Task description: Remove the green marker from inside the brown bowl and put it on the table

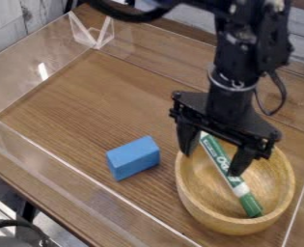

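The green marker [229, 174] lies slanted inside the brown bowl [190, 189], its white end up against the far-left rim and its green cap low toward the front. My gripper [217, 151] points straight down over the bowl's far-left part. It is open, and its two black fingers straddle the marker's upper end without closing on it. The arm hides the bowl's far rim. The bowl stands on the table [102, 96] at the front right.
A blue rectangular block [132, 156] lies on the tabletop just left of the bowl. Low clear acrylic walls [25, 72] edge the table, with a folded clear piece [90, 34] at the far left corner.
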You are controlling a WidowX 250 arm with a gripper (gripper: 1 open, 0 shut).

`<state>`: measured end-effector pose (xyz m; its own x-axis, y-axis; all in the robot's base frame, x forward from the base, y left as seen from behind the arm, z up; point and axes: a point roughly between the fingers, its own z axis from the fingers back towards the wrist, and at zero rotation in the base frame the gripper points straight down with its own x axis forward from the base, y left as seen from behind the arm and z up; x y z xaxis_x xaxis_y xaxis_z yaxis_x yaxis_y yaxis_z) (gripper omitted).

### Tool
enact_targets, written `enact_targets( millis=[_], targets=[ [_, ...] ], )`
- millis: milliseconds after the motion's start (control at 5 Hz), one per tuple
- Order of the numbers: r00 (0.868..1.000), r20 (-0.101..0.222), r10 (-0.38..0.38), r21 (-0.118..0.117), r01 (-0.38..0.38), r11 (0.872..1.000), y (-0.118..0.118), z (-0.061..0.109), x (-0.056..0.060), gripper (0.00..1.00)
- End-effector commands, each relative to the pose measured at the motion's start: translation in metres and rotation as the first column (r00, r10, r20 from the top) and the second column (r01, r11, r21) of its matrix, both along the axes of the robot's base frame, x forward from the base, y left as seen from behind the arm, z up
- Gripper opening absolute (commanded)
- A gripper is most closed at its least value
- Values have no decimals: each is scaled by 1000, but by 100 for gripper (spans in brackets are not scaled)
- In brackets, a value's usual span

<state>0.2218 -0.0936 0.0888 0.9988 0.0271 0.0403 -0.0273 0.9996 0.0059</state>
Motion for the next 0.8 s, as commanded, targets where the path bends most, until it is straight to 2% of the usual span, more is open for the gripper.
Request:
enact_targets(
  millis=[0,600],
  targets=[
    [999,43,-3,-21,4,1000,-7,3,4,100],
    [998,60,-7,-36,9,999,-15,-9,6,100]
  ],
)
